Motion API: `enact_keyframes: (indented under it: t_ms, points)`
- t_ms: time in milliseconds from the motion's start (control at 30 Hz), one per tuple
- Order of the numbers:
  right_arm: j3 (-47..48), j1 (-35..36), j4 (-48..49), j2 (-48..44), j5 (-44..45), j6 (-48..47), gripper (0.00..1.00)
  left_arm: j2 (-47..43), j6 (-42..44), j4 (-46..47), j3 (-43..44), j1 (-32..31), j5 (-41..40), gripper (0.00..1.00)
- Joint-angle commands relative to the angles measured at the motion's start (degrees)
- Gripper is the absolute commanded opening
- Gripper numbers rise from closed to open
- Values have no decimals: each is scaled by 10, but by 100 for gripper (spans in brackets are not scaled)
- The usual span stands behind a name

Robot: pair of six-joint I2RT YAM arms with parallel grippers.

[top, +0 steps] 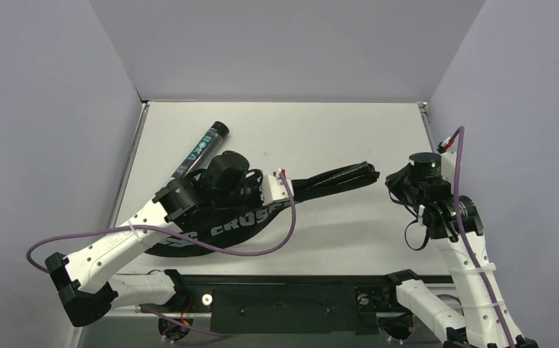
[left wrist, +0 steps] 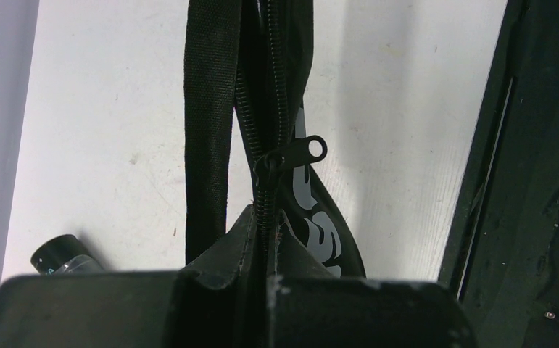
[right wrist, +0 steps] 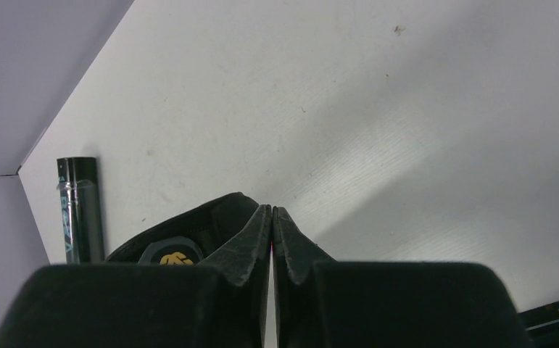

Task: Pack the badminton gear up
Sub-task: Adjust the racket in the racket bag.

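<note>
The black bag (top: 227,226) lettered CROSSWAY lies across the table's left half, its narrow end (top: 349,176) pointing right. My left gripper (top: 289,194) is shut on the bag's zipped edge (left wrist: 265,217). The zipper pull (left wrist: 301,152) sits just beyond the fingertips, beside a black strap (left wrist: 207,130). My right gripper (top: 390,181) hovers just right of the narrow end, shut (right wrist: 272,210) on nothing. A grey cap with a yellow mark (right wrist: 171,257) peeks from that end. The black, teal-printed tube (top: 200,148) lies behind the bag. The rackets are hidden.
White walls close the table on the left, back and right. A black rail (top: 291,293) runs along the near edge between the arm bases. A purple cable (top: 247,250) loops from the left arm over the bag.
</note>
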Motion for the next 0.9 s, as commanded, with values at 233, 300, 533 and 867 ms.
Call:
enact_keyframes:
  t_ms: [233,300,533,867]
  points:
    - [62,-2,-3,14,36,-22,0,-22,-5,58,18,3,5,0]
    - [60,-2,11,17,27,-15,0,-21,-6,58,19,3,7,0]
    - [58,59,32,35,42,1,0,-21,-7,58,20,3,6,0]
    - [65,106,36,56,57,5,0,-24,-7,58,17,5,6,0]
